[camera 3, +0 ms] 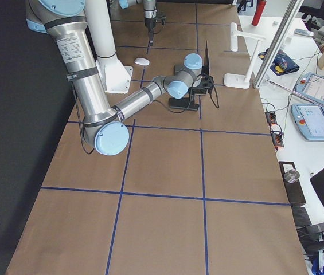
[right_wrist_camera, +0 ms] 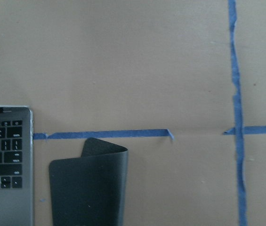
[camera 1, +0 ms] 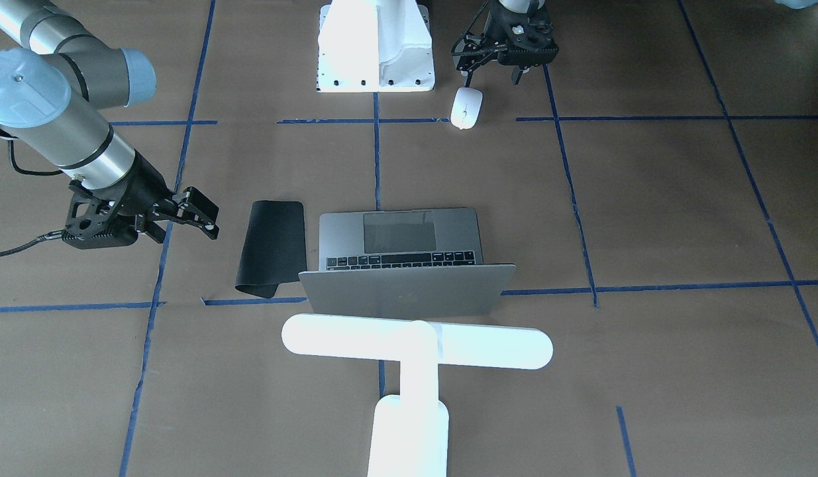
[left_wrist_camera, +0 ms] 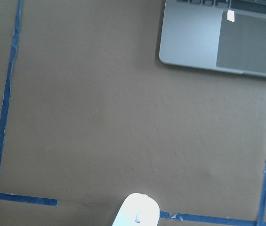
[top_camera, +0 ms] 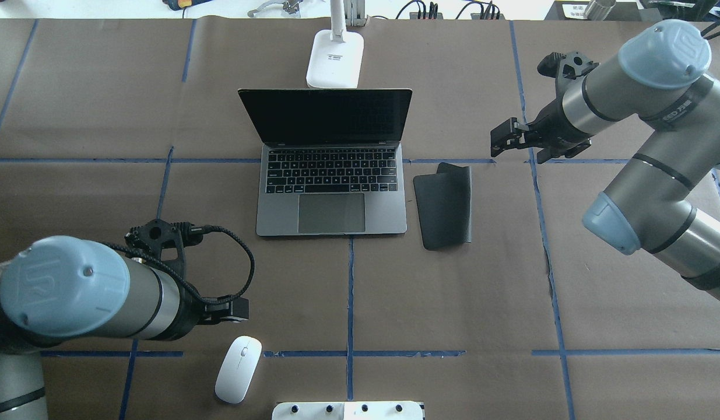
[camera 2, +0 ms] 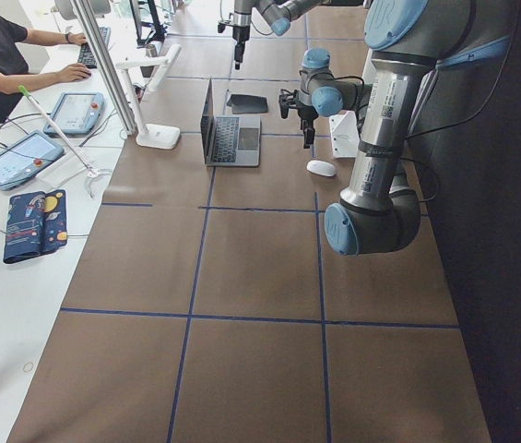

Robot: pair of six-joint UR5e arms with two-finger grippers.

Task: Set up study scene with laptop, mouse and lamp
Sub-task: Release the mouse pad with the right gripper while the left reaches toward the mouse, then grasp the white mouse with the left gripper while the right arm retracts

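The laptop [camera 1: 399, 232] [top_camera: 330, 198] stands open at the table's middle, its keyboard toward the robot. The white lamp [camera 1: 415, 341] [top_camera: 334, 60] stands just behind its lid, on the far side. The white mouse [camera 1: 466, 108] [top_camera: 238, 369] lies near the robot's base, on the left arm's side, and shows at the bottom edge of the left wrist view [left_wrist_camera: 136, 214]. My left gripper [camera 1: 493, 79] [top_camera: 237, 309] hangs well above the table, to the side of the mouse, open and empty. My right gripper [camera 1: 206, 213] [top_camera: 502, 139] hovers open and empty beyond the mat's outer edge.
A black flexible mat [camera 1: 273, 246] [top_camera: 444, 201] [right_wrist_camera: 88, 188] lies right of the laptop, its far corner curled up. The white robot pedestal [camera 1: 375, 46] is bolted at the near edge. Blue tape lines cross the brown table. Operators' tablets and cables lie past the far edge.
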